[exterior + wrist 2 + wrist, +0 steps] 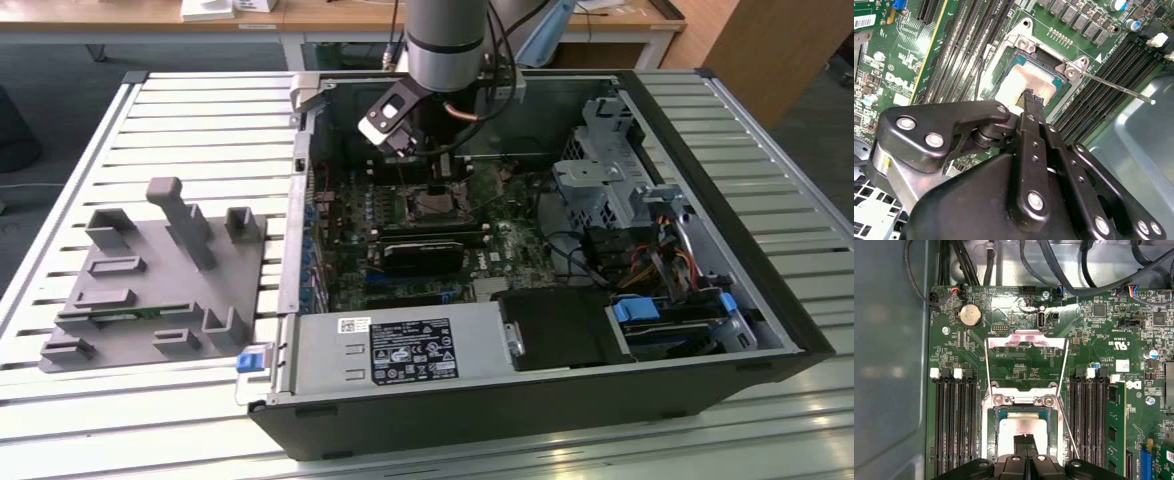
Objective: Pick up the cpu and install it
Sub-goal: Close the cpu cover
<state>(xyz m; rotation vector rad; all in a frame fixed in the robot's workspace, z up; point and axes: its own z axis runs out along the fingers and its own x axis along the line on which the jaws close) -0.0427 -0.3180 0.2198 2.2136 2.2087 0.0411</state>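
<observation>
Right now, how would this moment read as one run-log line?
gripper shut, tips over cpu | cpu lying in socket, silver top up | load plate open | tip-to-cpu contact: cannot tell

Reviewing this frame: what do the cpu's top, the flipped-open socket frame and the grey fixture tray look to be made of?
The cpu top looks like metal: pale silvery-grey with a soft sheen. The socket frame is bare metal, likely steel: thin, bright, catching reflections. The fixture tray is probably plastic: uniform matte grey, with blocky pegs in one piece with the base and no glint.
</observation>
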